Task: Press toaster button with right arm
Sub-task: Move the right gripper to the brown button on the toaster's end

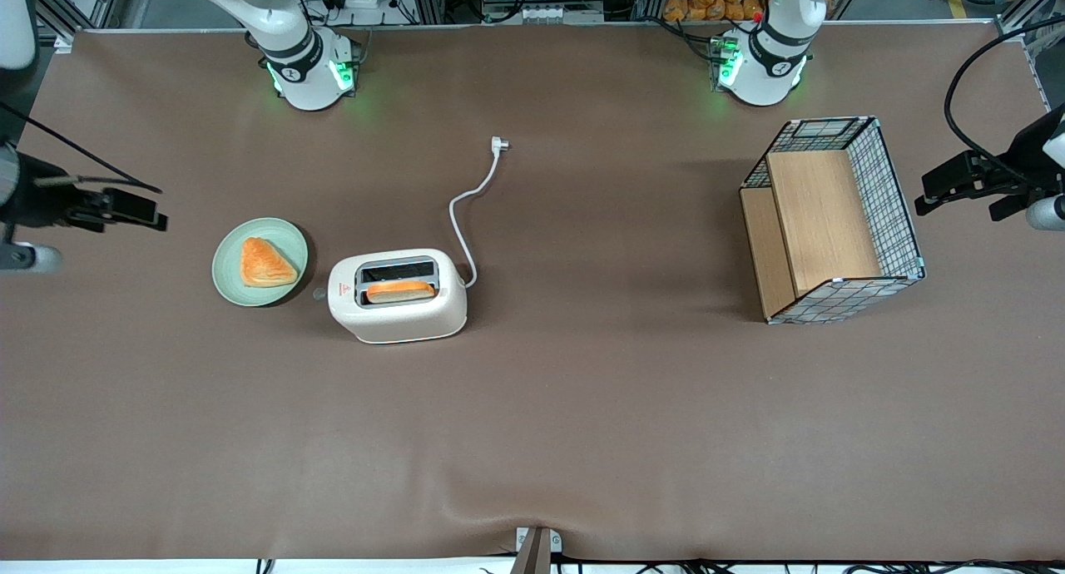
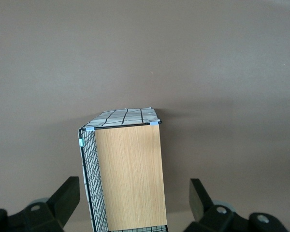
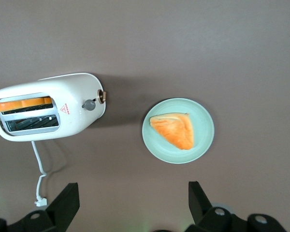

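1. Front view: the toaster (image 1: 398, 295) stands on the brown table (image 1: 532, 441) with a toast slice (image 1: 400, 290) in the slot nearer the camera, just beside a green plate (image 1: 260, 261) that holds a triangular pastry (image 1: 266, 263). The button (image 1: 319, 293) pokes out of the narrow end facing the plate. The gripper (image 1: 125, 210) hangs well apart from it, out at the working arm's end of the table. With so little room between plate and button, a careless approach could clip the plate rim.

2. Left wrist view: only the wire basket (image 2: 123, 171) with its wooden shelf shows, well away from the toaster.

3. Right wrist view: the gripper (image 3: 130, 205) hovers above with its fingers (image 3: 65, 200) spread wide and holding nothing. The button (image 3: 89, 104) is tiny, so the parted fingers may straddle it and miss. The toaster (image 3: 48, 106) looks light and its cord (image 3: 38, 169) lies loose, so a sideways push could slide it.
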### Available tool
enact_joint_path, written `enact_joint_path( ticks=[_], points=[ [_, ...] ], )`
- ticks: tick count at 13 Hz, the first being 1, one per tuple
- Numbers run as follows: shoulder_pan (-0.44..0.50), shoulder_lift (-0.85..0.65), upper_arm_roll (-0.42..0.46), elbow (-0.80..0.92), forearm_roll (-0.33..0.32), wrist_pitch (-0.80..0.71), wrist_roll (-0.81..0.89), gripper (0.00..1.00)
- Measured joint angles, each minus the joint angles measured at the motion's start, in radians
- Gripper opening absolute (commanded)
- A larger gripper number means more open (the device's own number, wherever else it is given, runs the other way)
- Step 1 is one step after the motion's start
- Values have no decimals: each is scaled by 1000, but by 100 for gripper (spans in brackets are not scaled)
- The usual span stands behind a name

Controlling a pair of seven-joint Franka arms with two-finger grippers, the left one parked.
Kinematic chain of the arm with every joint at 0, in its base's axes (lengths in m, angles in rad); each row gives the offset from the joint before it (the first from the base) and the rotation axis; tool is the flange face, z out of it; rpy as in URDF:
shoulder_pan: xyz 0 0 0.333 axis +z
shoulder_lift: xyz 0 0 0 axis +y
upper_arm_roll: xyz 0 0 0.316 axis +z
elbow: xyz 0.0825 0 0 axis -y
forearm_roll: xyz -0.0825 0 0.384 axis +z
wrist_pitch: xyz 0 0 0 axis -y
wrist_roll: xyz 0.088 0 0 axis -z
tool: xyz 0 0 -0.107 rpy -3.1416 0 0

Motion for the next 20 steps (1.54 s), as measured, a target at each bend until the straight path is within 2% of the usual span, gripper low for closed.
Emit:
enact_joint_path(
  ticks=[1,3,4,7,11,13,16,18,20],
  points=[
    [0,14,0,-3,12,1,0,39],
    [0,35,0,-17,56,4,0,9],
    [0,50,0,-24,79,11,0,0],
    [1,122,0,-34,131,47,-1,0],
    [13,154,3,-115,208,182,-4,0],
    [44,155,6,-177,247,288,-14,0],
    [77,168,8,-306,353,476,-133,0],
    [76,191,4,-339,407,496,-191,0],
    [75,199,1,-362,429,496,-202,0]
  ],
)
